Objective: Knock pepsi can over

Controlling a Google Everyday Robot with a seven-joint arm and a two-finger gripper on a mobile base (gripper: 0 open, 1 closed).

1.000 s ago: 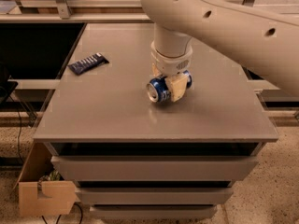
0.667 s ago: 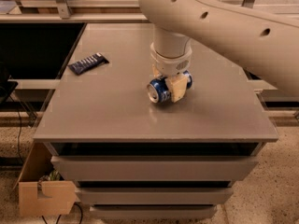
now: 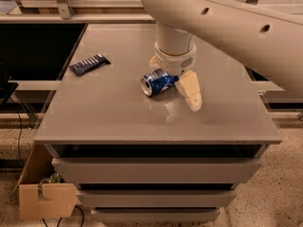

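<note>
The pepsi can (image 3: 158, 82) is dark blue with white markings and lies on its side on the grey table (image 3: 118, 112), with its silver end facing left. My gripper (image 3: 173, 83) hangs straight down over the can's right end, with the big white arm coming in from the upper right. It is open. One cream finger (image 3: 191, 91) sticks out in front and to the right of the can, and the other finger (image 3: 154, 60) shows just behind it. The can is not clamped.
A flat dark blue snack bar wrapper (image 3: 89, 64) lies at the table's left rear. Drawers run below the table top (image 3: 156, 170). A cardboard box (image 3: 45, 197) stands on the floor at the lower left. A dark bench (image 3: 33, 46) is on the left.
The can lies a little further left than before. The gripper has lifted slightly, and its front finger now stands clear to the can's right.
</note>
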